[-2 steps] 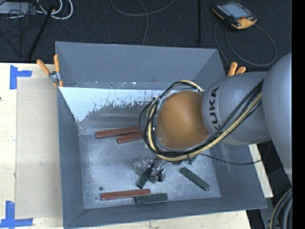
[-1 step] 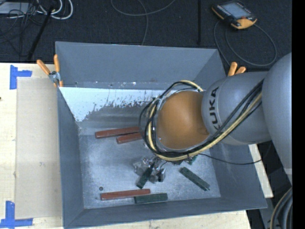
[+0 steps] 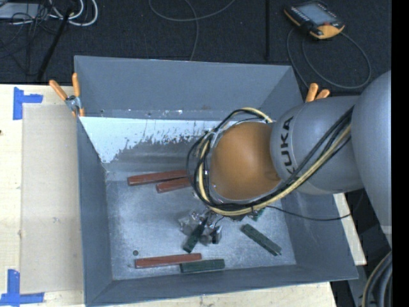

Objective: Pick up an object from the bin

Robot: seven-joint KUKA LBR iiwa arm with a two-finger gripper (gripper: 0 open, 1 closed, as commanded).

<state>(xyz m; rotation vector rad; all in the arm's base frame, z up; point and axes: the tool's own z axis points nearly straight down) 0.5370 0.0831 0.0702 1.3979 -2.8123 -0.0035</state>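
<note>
In the camera view the tool (image 3: pixel 203 228) is low over the floor of the bin (image 3: pixel 93 222), near its middle, under the orange wrist cover. Whether it is apart or together I cannot tell. Right at its tip lies a short dark green stick (image 3: pixel 191 241), tilted. It looks light, stiff, flat and probably smooth, so it may slip; best gripped across its narrow width at mid-length. A red-brown bar (image 3: pixel 167 260) lies nearby, towards the front wall.

The arm (image 3: pixel 319 147) reaches in from the right, orange-covered wrist (image 3: pixel 243 162) tipped downward.
</note>
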